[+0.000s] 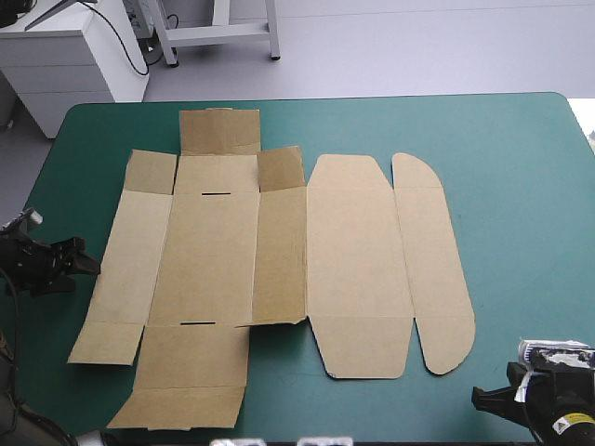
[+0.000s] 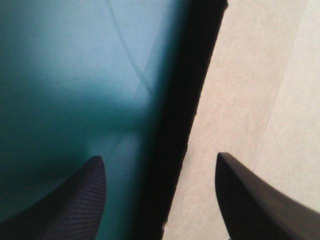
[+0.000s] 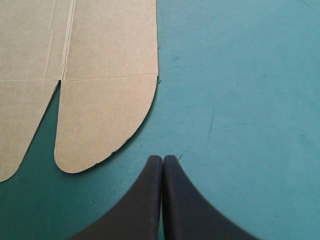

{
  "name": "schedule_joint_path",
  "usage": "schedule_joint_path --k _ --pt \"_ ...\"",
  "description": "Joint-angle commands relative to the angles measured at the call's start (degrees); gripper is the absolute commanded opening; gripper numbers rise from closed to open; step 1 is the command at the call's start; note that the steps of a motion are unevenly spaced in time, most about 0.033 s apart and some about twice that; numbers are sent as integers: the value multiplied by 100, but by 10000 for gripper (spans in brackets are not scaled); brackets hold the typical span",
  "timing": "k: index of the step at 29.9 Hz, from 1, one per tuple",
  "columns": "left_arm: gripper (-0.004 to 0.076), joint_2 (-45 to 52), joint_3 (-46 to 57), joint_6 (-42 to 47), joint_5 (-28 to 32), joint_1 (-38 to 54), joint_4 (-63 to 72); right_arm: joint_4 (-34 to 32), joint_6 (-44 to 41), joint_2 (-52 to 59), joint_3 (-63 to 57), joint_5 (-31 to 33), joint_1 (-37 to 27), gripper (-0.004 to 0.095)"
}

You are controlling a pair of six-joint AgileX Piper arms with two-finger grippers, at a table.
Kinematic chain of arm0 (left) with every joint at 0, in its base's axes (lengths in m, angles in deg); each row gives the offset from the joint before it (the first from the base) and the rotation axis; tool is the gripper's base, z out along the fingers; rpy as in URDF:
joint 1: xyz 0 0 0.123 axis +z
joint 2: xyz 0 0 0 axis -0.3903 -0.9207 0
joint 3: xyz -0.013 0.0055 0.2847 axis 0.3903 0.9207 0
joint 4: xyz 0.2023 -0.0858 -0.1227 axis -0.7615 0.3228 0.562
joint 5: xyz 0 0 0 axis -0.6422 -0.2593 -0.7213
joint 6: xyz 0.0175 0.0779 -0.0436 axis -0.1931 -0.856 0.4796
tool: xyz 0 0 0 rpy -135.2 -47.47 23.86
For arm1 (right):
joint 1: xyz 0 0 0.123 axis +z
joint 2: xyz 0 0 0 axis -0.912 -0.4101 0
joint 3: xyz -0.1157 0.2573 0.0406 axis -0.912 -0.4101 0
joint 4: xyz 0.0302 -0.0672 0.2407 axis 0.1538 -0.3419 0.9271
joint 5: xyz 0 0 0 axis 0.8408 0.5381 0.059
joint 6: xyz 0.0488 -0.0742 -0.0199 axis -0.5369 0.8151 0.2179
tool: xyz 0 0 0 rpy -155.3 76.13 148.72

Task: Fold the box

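Box (image 1: 279, 269): flat sheet, no wall raised, lying left of centre on the teal-green cover (image 1: 521, 186).

Left gripper (image 1: 84, 265): at the box's left edge, jaws released, nothing between them.

Right gripper (image 3: 162, 157): clenched on nothing, just short of the rounded flap (image 3: 105, 120) at the box's near right corner.

Judgement: you are at the start. Your next move calls for getting a finger under an outer panel to raise the first wall.

Teal-green table (image 1: 521, 186), flat brown box (image 1: 353, 251)
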Motion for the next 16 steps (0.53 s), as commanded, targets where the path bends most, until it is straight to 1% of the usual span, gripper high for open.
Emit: schedule_joint_path --k 1,6,9,16 --pt "440 74 117 -206 -503 -11 496 87 26 -75 145 -321 5 -20" --pt "440 -31 445 -595 -503 -58 745 87 26 -75 145 -321 5 -20" --pt "440 -84 601 -649 -503 -167 1003 87 26 -75 145 -321 5 -20" --pt "440 -253 719 -610 -503 -606 1003 87 26 -75 145 -321 5 -19"
